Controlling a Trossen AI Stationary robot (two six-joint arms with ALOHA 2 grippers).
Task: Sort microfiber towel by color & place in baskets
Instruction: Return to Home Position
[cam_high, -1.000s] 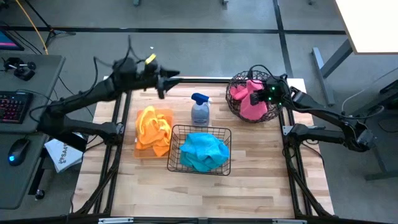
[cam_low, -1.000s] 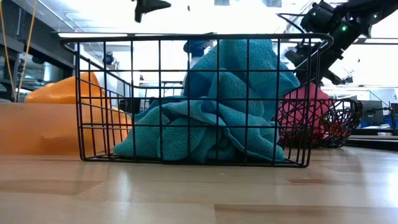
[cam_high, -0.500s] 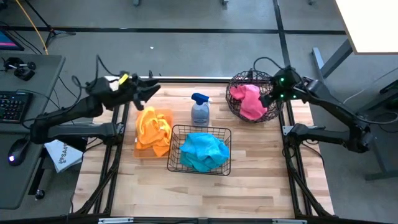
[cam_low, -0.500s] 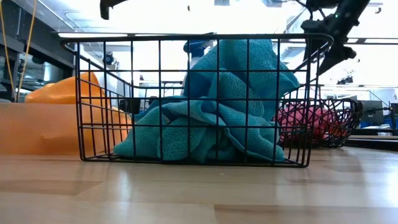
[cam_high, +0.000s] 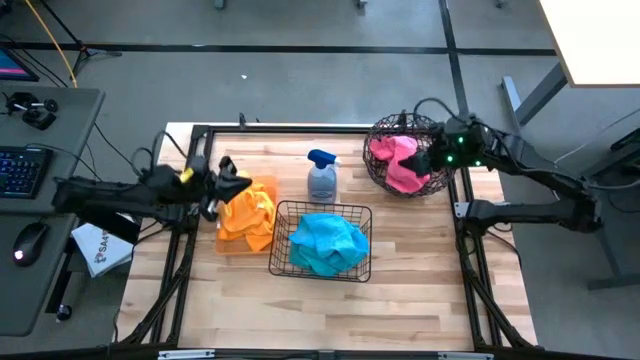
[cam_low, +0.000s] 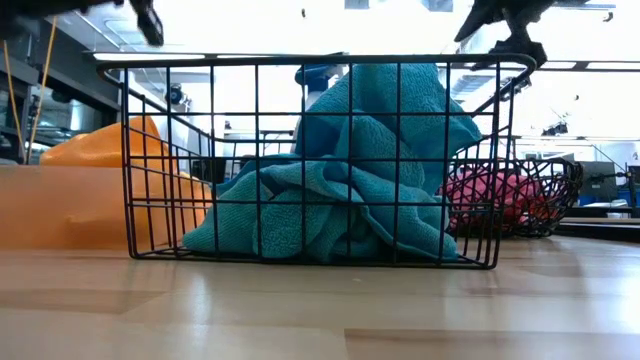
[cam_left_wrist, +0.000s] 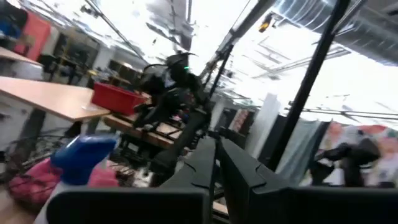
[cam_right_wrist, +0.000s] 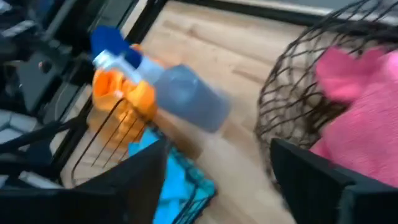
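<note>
We are seeing the left gripper (cam_high: 235, 183) hanging over the left edge of the counter (cam_high: 400, 290), pointing toward the middle. In the left wrist view its fingers (cam_left_wrist: 239, 171) are pressing together with nothing between them. The orange towel (cam_high: 247, 208) is lying well below those fingertips, bunched up in the orange tray (cam_low: 60, 205). As far as we can tell, the left gripper is not touching it. From the low view the towel is rising in a hump above the tray's wall.

Next along, the grey spray bottle (cam_high: 322, 178) with the blue trigger is standing upright near the counter's far edge, between the orange towel and the round wire basket (cam_high: 385, 130). In front of the bottle, the black wire basket (cam_high: 283, 262) is sitting near the middle of the counter. The turquoise towel (cam_high: 325, 243) is lying crumpled inside it, piling up as high as its rim in the low view.

Toward the right, the pink towel (cam_high: 395, 162) is lying inside the round wire basket at the far right corner of the counter. The right gripper (cam_high: 422, 163) is hovering at that basket's right rim, well above the pink towel. In the right wrist view its fingers (cam_right_wrist: 140, 183) are wide apart and are gripping nothing. The same view is showing the pink towel behind the basket's wires, beyond the fingertips rather than between them. The right gripper is not touching the rim.
</note>
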